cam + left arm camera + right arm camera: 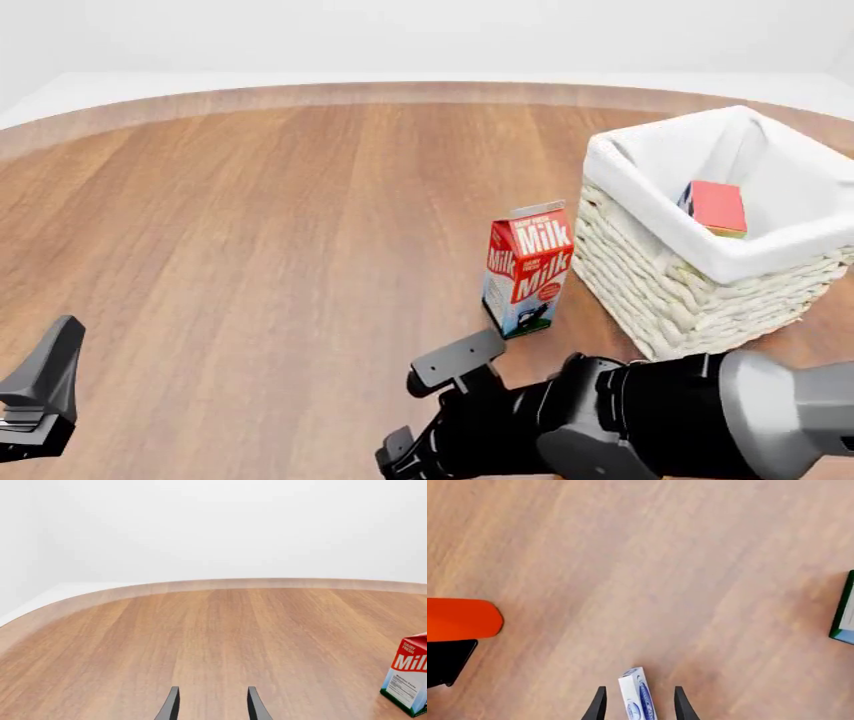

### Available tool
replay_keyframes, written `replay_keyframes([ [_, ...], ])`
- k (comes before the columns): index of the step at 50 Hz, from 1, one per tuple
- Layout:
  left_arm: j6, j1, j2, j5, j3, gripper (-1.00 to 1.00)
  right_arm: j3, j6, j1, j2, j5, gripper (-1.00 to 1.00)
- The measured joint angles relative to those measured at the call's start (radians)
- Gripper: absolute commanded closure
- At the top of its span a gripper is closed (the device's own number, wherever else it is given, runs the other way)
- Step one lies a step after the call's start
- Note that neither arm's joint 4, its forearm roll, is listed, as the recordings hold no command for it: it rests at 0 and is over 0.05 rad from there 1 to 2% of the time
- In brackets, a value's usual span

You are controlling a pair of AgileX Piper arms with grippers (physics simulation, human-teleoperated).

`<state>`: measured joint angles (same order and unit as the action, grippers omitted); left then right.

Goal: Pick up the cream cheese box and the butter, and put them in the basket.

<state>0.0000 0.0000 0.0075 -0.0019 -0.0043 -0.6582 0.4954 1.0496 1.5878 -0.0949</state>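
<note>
The cream cheese box [636,696], small and white with blue markings, lies on the wood table between the fingers of my right gripper [638,705]. There is a gap on each side, so the jaws stand open around it. In the front view the right gripper [427,405] is low at the near edge and the box is hidden there. The butter [718,207], red-orange with a blue end, lies inside the basket [667,285] at the right. My left gripper [40,400] is open and empty at the near left, and its fingers [171,706] hover over bare table.
A red-white Milk carton [529,268] stands just left of the basket; it also shows in the left wrist view [408,680], and its base edge shows in the right wrist view [843,610]. An orange shape [460,619] over a black part sits at that view's edge.
</note>
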Motion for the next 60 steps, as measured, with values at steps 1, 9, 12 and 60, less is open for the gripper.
replay_keyframes([
  [1,0.000,0.000,0.000,0.000,0.000,-1.00,0.001,0.000,0.000,0.001,0.001,-1.00],
  [9,0.000,0.000,0.000,0.000,0.000,-1.00,0.003,0.001,0.002,0.016,0.011,-1.00],
  [12,0.000,0.000,0.000,0.000,0.000,-1.00,0.004,0.002,0.003,0.021,0.016,-1.00],
  [60,0.000,0.000,0.000,0.000,0.000,-1.00,0.052,0.027,0.030,0.087,0.113,-1.00],
])
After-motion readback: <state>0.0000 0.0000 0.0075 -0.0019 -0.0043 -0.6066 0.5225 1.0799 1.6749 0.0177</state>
